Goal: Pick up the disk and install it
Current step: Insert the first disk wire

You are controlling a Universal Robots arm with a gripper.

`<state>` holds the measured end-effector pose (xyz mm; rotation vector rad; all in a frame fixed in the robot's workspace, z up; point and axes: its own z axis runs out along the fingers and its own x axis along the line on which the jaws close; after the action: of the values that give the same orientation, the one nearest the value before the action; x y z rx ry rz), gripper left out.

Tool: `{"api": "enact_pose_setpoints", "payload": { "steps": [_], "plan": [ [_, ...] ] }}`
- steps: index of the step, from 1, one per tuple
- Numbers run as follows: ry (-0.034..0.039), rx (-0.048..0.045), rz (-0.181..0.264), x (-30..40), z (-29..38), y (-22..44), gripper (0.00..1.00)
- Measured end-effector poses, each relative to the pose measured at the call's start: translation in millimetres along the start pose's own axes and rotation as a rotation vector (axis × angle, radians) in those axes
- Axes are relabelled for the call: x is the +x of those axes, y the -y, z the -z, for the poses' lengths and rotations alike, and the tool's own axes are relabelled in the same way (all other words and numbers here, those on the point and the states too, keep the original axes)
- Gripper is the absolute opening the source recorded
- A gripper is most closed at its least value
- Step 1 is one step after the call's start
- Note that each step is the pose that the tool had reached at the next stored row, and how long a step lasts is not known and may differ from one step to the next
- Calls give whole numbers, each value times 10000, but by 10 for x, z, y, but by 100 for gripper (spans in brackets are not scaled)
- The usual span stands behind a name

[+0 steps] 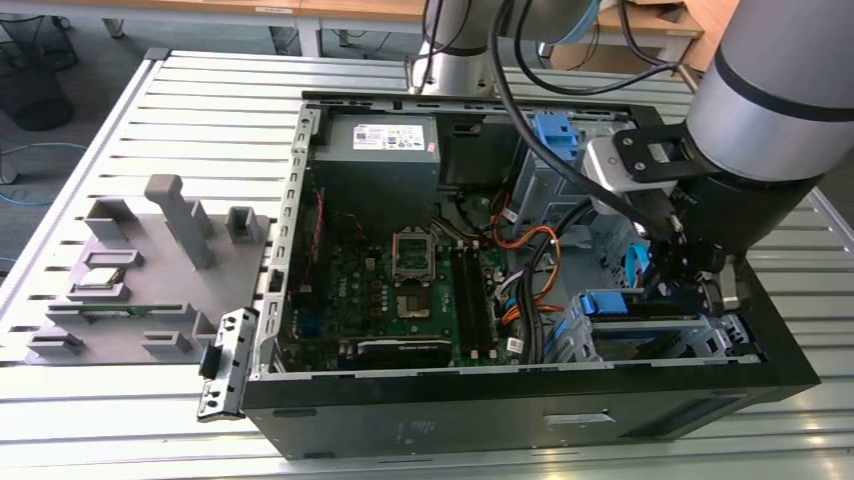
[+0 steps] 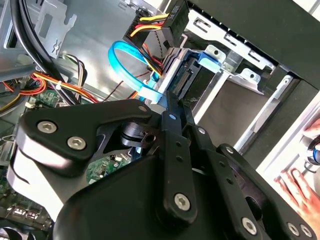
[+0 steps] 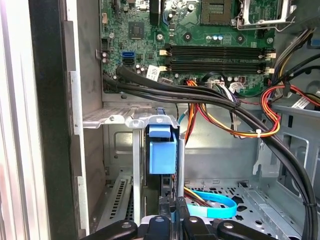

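Gripper point(image 3: 173, 216) at the disk point(image 3: 162, 150), edge-on, mostly hidden in drive cage point(image 3: 112, 119).

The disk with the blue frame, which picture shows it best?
The first wrist view: the disk stands edge-on in the metal drive bay, its blue bracket facing the camera. The second wrist view shows one end slantwise. The exterior view shows a blue strip of it, small, beside the arm.

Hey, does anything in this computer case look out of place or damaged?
Nothing looks damaged or spilled. One oddity: in the second wrist view a person's hand lies just outside the case, away from the claw at the disk.
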<state>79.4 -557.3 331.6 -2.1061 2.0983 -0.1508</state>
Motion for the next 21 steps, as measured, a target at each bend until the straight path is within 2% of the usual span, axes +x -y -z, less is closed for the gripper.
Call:
{"api": "enact_pose_setpoints", "payload": {
  "steps": [7,13,21],
  "plan": [
    [4,28,1,0,0,-14,16],
    [1,28,1,-2,47,-5,16],
    [4,76,34,14,32,-10,16]
  ]
}}
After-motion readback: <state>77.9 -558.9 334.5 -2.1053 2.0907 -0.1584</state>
